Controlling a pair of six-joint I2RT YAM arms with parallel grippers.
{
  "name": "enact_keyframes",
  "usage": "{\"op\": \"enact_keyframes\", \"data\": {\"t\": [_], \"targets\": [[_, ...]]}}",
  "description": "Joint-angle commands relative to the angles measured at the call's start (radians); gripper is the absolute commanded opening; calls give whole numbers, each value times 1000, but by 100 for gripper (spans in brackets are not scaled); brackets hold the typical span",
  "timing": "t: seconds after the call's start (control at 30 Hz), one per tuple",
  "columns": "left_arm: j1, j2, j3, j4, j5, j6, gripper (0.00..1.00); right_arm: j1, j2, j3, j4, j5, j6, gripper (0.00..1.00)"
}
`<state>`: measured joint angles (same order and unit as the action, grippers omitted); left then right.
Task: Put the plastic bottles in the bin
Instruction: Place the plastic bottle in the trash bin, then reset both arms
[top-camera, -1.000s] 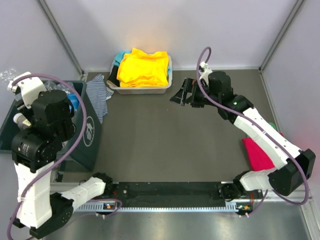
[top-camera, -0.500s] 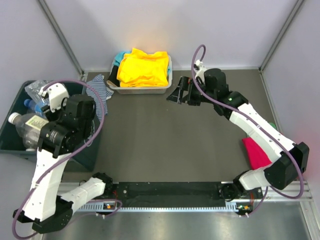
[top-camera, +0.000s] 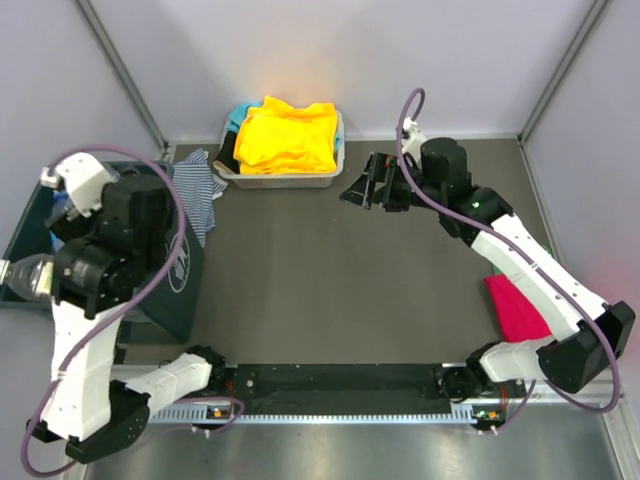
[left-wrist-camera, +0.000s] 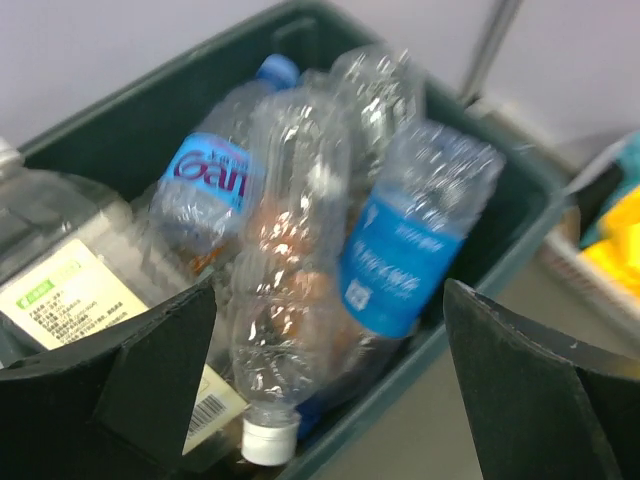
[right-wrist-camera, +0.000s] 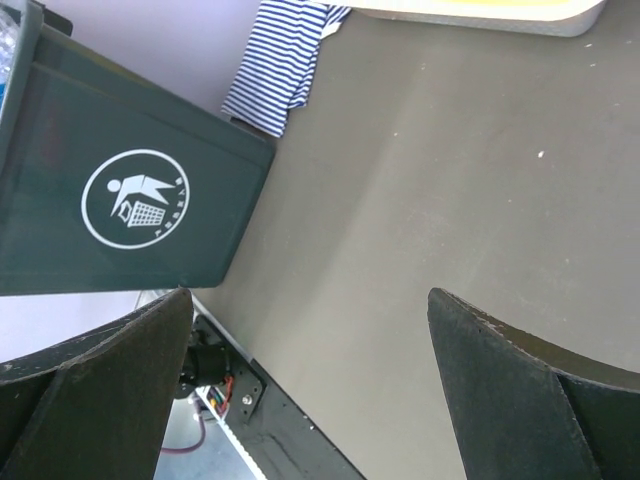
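Dark green bin (left-wrist-camera: 120, 130) filled with plastic bottles (left-wrist-camera: 290, 200).
Left gripper (left-wrist-camera: 328, 290), jaws wide, above bottles at frame centre; right gripper (right-wrist-camera: 310, 292) wide too.

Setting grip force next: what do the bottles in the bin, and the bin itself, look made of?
The bottles look like thin clear plastic: glossy, crinkled walls, printed film labels. The bin seems rigid dark green moulded plastic, fairly matte, with a white printed logo.
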<state>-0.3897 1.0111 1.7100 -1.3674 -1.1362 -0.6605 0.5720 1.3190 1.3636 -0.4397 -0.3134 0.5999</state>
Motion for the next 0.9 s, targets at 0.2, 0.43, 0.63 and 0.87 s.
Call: {"op": "enact_keyframes", "data": {"t": [0.2,0.43,0.63,0.87], "targets": [[2,142,396,-4,327,326,99,-21,-105,-3,-74,135,-26,99],[2,204,337,224,790,375,99,-96,-207,-81,-191,263,4,99],[-1,204,92,480,1042,334,99,-156,-291,-149,-307,355,12,99],[-95,204,-202,697,1132,283,99,-159,-342,-250,-369,470,35,99]]}}
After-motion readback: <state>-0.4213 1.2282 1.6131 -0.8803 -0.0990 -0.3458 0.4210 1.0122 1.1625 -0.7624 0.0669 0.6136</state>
